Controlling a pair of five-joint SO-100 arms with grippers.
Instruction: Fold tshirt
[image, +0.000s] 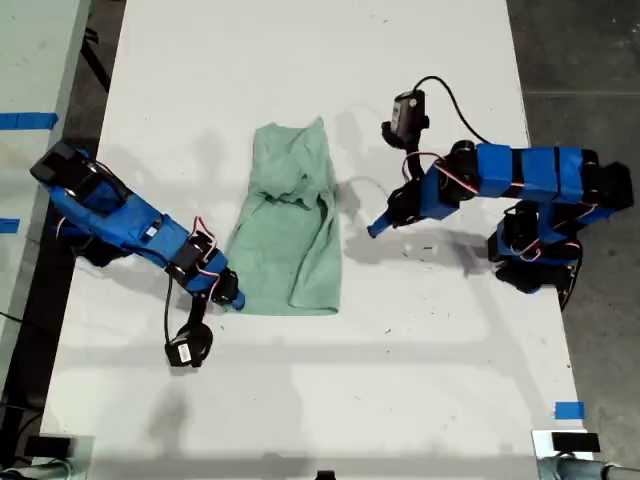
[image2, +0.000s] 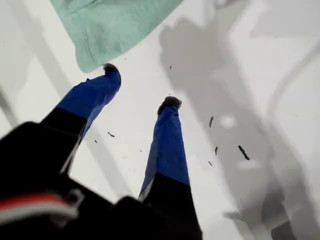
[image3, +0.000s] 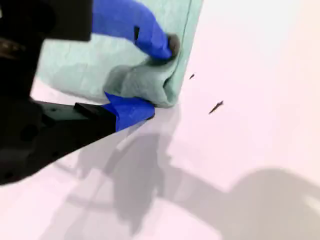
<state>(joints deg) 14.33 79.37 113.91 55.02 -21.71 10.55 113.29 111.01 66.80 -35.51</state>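
Tshirt: the pale mint-green tshirt (image: 290, 225) lies on the white table (image: 320, 400), near the middle of the exterior view. It is folded into a tall narrow shape, with bumpy wrinkles in its upper half.

My second gripper: my second gripper (image3: 150, 80) is at the tshirt's bottom corner on the exterior view's left. Its blue fingers (image3: 135, 27) pinch a bunched-up lump of the green cloth, one finger above the lump and one below (the cloth is squeezed between them). In the exterior view this gripper (image: 228, 290) sits at the end of the blue arm on the exterior view's left.

My first gripper: my first gripper (image2: 140, 85) is empty, and its two blue fingers (image2: 167, 145) are spread apart over the bare table. Both fingertips are well above the table, clear of the tshirt (image2: 110, 25). In the exterior view this gripper (image: 380, 225) is at the end of the blue arm on the exterior view's right, beside the tshirt's edge.

Table: white and flat, with a few small dark specks (image2: 243, 152) on it near my first gripper.

Tape: a bit of blue tape (image: 568, 410) sticks to the table's bottom corner on the exterior view's right.

Cable: a black cable (image: 465, 110) loops up from the arm on the exterior view's right.
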